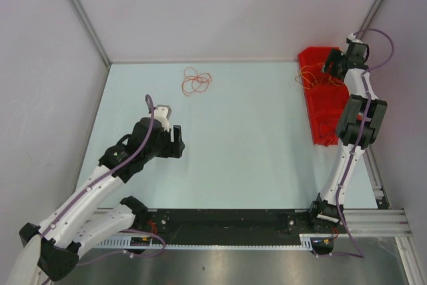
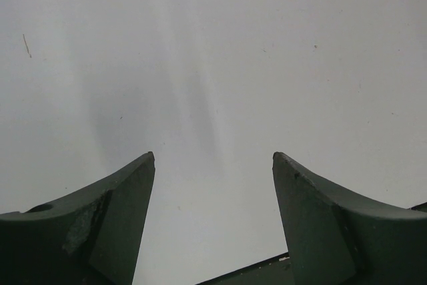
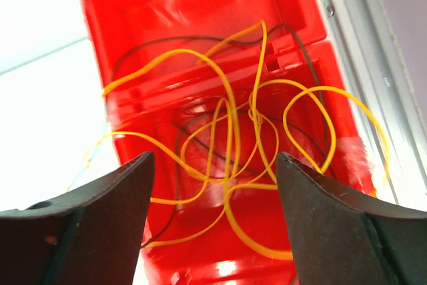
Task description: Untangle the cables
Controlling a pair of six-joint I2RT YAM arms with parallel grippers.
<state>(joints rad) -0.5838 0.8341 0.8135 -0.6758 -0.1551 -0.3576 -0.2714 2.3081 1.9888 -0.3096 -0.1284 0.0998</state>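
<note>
1. Right wrist view: the yellow cables (image 3: 230,98) sit in a loose tangle inside the red bin (image 3: 200,5). They fill the middle and lower middle of the frame, just past the fingertips of the right gripper (image 3: 213,156). A dark cable (image 3: 160,40) runs through the same heap and arcs across the upper part.
2. The right gripper's jaws are spread wide with nothing pinched between them. Some loops pass behind the fingers, so it's hard to say if any of them touch.
3. In the top view the right arm is stretched far out to the upper right of the frame. The right gripper (image 1: 333,66) hangs over the far end of the red bin (image 1: 323,121). A few yellow loops spill past the bin's left rim.
4. A separate red-orange cable bundle (image 1: 197,83) lies on the table (image 1: 253,145) at the upper middle, well apart from both grippers.
5. The left arm is bent at the lower left, and the left gripper (image 1: 178,139) hangs over the table left of centre. In the left wrist view its fingers are spread too, with only bare tabletop between them.
</note>
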